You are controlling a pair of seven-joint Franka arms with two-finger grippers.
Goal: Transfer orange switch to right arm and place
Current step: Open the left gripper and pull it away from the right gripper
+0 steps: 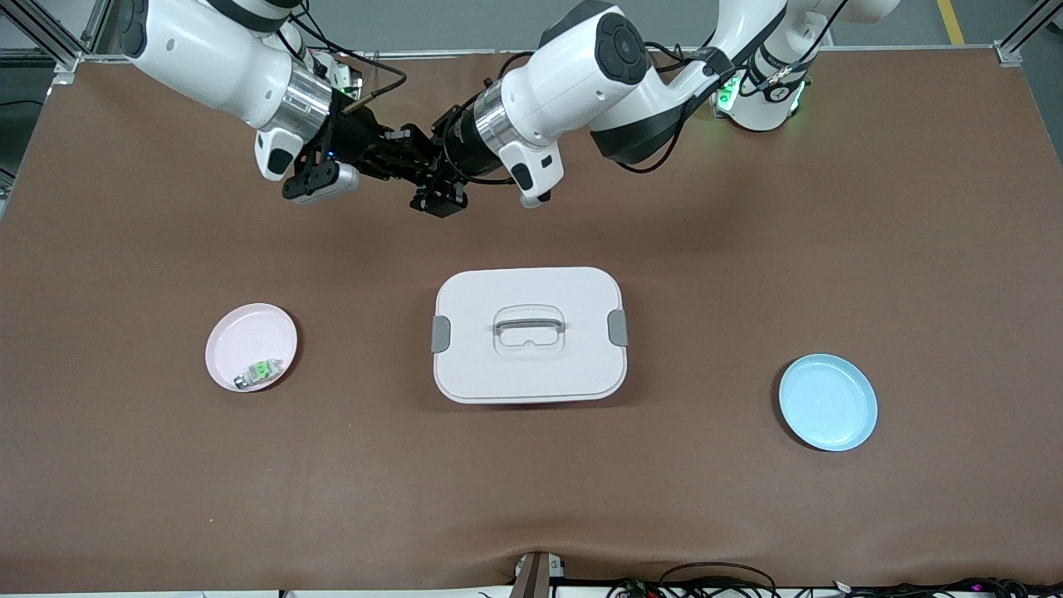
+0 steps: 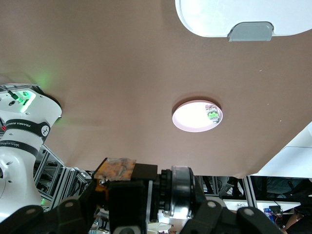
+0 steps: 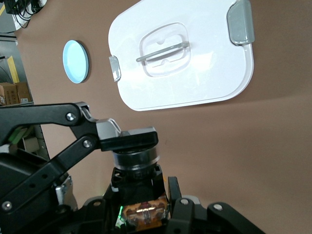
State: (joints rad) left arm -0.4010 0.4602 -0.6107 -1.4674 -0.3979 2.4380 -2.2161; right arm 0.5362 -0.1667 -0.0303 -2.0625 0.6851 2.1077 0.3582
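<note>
The orange switch (image 3: 144, 213) is a small black part with orange marks and a ringed round end. It is up in the air, over the table, well in from the edge nearest the robots' bases, between the two grippers. My left gripper (image 1: 422, 170) is shut on it end to end; it shows in the left wrist view (image 2: 127, 197) lying across the jaws. My right gripper (image 1: 389, 158) meets it head-on and is shut on the sides of the black body (image 3: 144, 195). In the front view the switch is hidden by the two hands.
A white lidded box (image 1: 498, 374) with grey latches sits mid-table. A pink plate (image 1: 245, 332) holding a silvery part with green marks (image 1: 259, 371) lies toward the right arm's end. A blue plate (image 1: 828, 402) lies toward the left arm's end.
</note>
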